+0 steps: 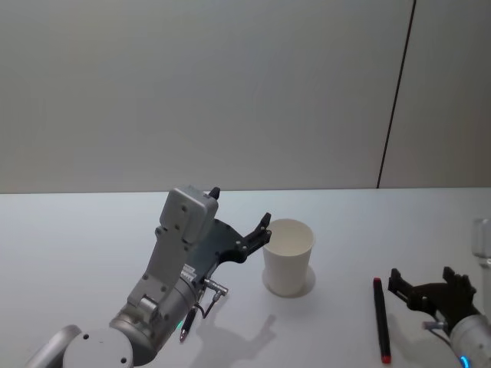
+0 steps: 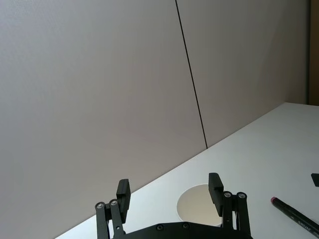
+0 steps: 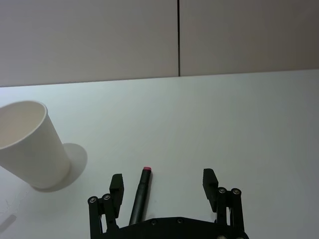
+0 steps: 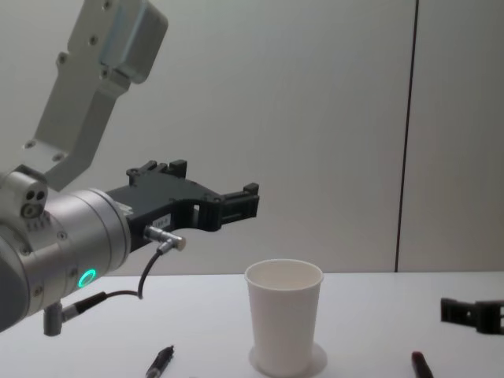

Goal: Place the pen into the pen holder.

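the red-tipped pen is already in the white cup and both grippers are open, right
Not quite. The pen lies on the table to the right of the white cup, not in it, as the head view shows. The left gripper and right gripper are indeed open.

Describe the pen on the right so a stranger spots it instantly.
On the white table, find the upright white paper cup. To its right, by the right end effector, lies a long black pen. Red ends set it apart from the dark pen under the left arm.
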